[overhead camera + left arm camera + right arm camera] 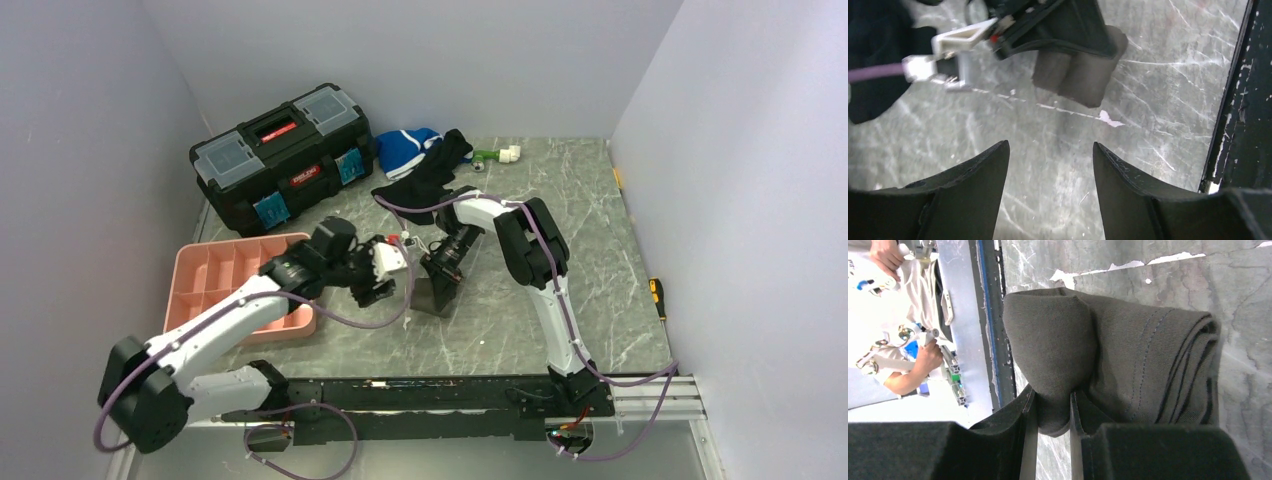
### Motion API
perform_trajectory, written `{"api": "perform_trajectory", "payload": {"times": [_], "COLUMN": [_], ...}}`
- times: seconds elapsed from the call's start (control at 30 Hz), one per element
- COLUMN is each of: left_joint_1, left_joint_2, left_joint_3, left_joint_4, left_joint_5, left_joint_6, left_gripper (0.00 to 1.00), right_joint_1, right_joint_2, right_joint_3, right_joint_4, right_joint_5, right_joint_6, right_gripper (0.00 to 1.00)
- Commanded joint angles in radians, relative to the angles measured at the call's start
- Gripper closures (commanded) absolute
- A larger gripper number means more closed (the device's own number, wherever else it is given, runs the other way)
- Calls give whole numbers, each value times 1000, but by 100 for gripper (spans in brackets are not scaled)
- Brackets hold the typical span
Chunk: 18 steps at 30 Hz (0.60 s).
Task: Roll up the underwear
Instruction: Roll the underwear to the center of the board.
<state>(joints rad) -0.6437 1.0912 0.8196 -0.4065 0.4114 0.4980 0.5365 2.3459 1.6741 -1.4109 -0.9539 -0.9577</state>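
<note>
The underwear (440,291) is a dark grey-brown folded bundle in the middle of the table. Its tan waistband does not show. My right gripper (447,264) is shut on it. In the right wrist view the fingers (1029,410) pinch a rounded fold of the fabric (1128,340), with the gripper (1050,396) at the bundle's edge. My left gripper (376,290) is open and empty just left of the bundle. In the left wrist view the left gripper (1050,146) hovers over bare table, with the bundle (1075,75) ahead of it under the right gripper.
A pink compartment tray (245,243) sits at the left. A black toolbox (280,155) stands at the back left. A plain black garment (425,177), a blue-and-white garment (405,150) and a green-and-white object (497,155) lie at the back. A black rail (1243,100) runs along the near edge.
</note>
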Motion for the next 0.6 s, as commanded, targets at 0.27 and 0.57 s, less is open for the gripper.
{"api": "perform_trajectory", "payload": {"times": [0.27,0.57], "left_joint_1": [-175,-197], "left_joint_2": [388,512], "left_joint_3": [158,203], "left_joint_4": [100,97], "left_joint_5": [32,65], "left_joint_6": [56,82], "left_gripper": [25,14], "right_joint_1": [13,12], "right_joint_2": [44,49], "right_joint_3": [-53,-60], "right_joint_4": [128,135], "right_joint_5": [143,152], "right_joint_6": [4,7], "right_gripper": [94,94]}}
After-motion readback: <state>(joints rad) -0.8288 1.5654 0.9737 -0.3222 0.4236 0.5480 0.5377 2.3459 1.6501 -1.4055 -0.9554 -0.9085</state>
